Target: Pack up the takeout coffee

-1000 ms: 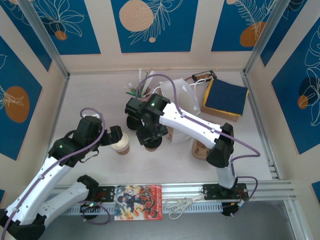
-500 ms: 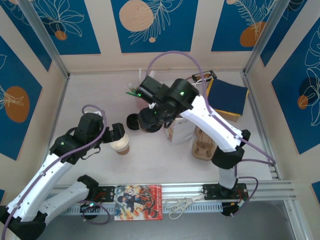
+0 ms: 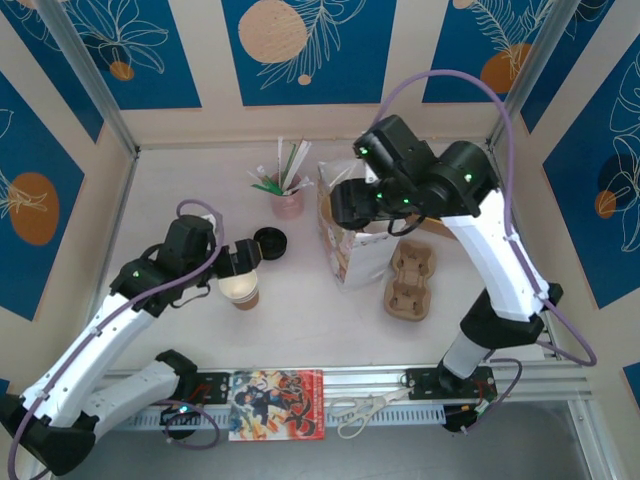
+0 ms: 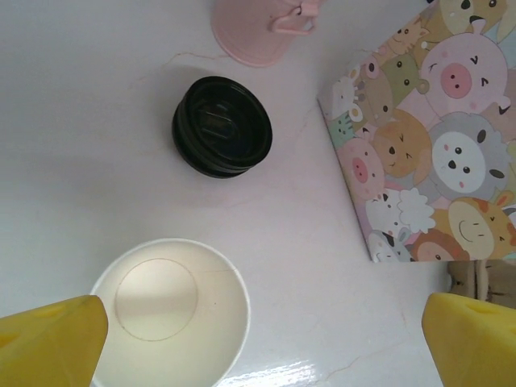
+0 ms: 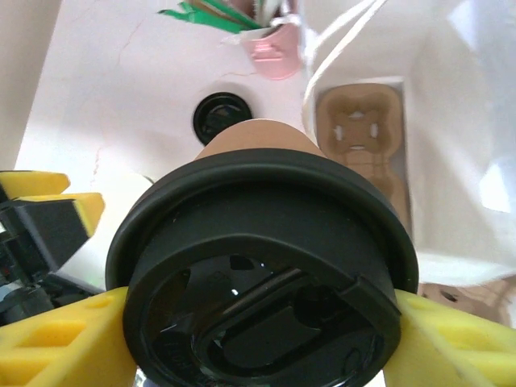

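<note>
The takeout coffee (image 3: 240,290) is an open kraft paper cup, cream inside (image 4: 169,314), standing on the white table. My left gripper (image 3: 241,268) is open just above it; its left fingertip (image 4: 48,339) overlaps the cup's rim and the right one is far off (image 4: 258,347). My right gripper (image 3: 345,205) is shut on a second kraft cup (image 5: 258,141) capped with a black lid (image 5: 266,282), held above the open cartoon-animal bag (image 3: 352,250). A loose black lid (image 3: 268,243) lies beside the open cup.
A pink cup of straws (image 3: 287,200) stands behind the loose lid. A brown cup carrier (image 3: 410,280) lies right of the bag, and another carrier (image 5: 359,129) lies inside it. Scissors (image 3: 360,405) and a magazine (image 3: 277,403) rest on the front rail.
My right arm lifted the lidded cup from beside the open cup and swung it back and right, over the bag. The left gripper edged slightly towards the loose lid.
</note>
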